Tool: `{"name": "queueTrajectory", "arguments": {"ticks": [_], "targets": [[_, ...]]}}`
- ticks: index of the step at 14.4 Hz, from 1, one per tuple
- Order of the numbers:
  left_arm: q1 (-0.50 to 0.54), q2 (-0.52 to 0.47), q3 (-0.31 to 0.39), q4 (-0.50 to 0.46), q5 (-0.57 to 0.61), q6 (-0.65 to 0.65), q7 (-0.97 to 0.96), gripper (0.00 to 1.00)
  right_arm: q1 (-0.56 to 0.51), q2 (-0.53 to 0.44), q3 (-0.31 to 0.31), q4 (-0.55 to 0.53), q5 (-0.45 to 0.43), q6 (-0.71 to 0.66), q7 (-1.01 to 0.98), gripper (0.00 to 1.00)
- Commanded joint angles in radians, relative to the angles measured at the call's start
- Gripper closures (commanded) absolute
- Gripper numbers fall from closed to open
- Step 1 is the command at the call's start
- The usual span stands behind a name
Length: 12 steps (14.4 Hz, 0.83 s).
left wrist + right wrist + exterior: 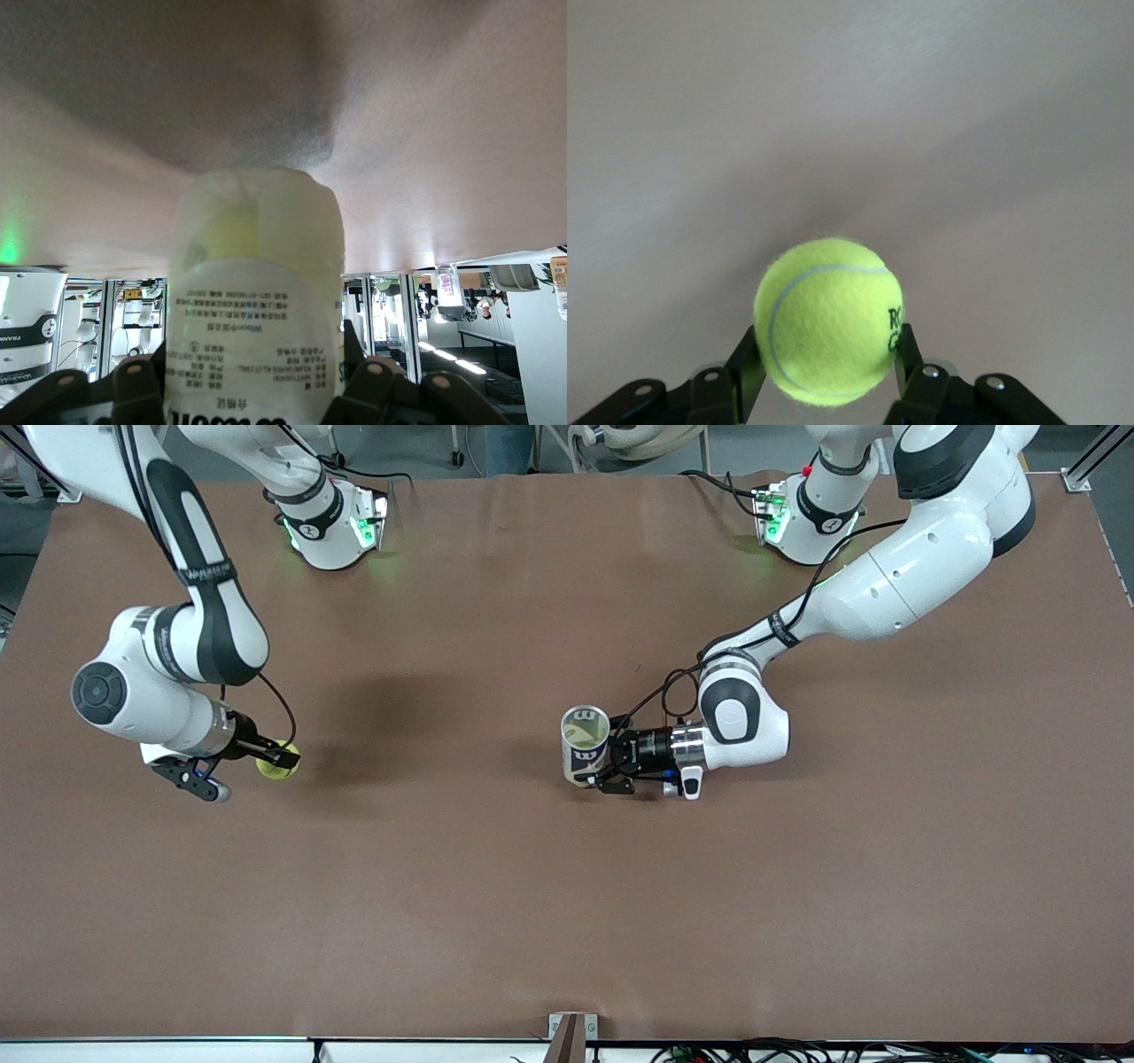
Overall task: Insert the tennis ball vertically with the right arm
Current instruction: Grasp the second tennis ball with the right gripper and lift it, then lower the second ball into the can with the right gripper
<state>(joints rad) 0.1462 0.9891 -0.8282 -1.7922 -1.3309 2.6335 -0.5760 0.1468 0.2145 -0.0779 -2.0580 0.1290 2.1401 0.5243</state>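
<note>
Yellow-green fuzzy tennis ball [276, 761] sits clamped between the right gripper [282, 760] jaws, up in the air over the brown table mat [496, 921], toward the right arm's end. Right wrist view confirms it: black fingers [744, 376] pinch the ball [829, 320] on both sides, seam and lettering visible, nothing else near it.

Clear plastic tennis-ball can [585, 745] with a dark printed label stands about mid-table, slightly farther from the front camera than the ball, well apart from it. Long axis roughly vertical, open mouth facing up; the yellowish inside shows in the front view. Left gripper [602, 766] is closed on the can's lower body from the side, wrist lying horizontal, coming in from the left arm's end. Left wrist view shows the can [255, 292] filling the space between the finger pads [372, 390], so it reads as a firm hold, left arm acting as a fixture.

Key relation: the can lies sideways from the ball, toward the left arm. My read: the right arm must lift, cross to above the rim, then descend along the can axis. Risk is clipping the rim or the left gripper if the approach comes in low.
</note>
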Motion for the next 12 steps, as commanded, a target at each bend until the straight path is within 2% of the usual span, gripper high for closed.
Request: {"name": "queueTrajectory", "arguments": {"ticks": [1,6,10,12], "targets": [[-0.011,-0.015,0.008,0.004,-0.024,-0.010,0.007,0.32,0.144,-0.017,-0.002,0.112,0.062,-0.104,0.239,1.00],[-0.010,-0.015,0.008,0.004,-0.024,-0.010,0.007,0.32,0.330,0.017,-0.003,0.321,0.164,-0.134,0.613,1.00],[-0.011,-0.014,0.009,0.004,-0.024,-0.010,0.007,0.32,0.445,0.101,-0.003,0.501,0.176,-0.135,0.872,1.00],[-0.014,-0.014,0.012,0.005,-0.025,-0.010,0.007,0.32,0.497,0.146,-0.003,0.556,0.175,-0.131,0.972,1.00]]}}
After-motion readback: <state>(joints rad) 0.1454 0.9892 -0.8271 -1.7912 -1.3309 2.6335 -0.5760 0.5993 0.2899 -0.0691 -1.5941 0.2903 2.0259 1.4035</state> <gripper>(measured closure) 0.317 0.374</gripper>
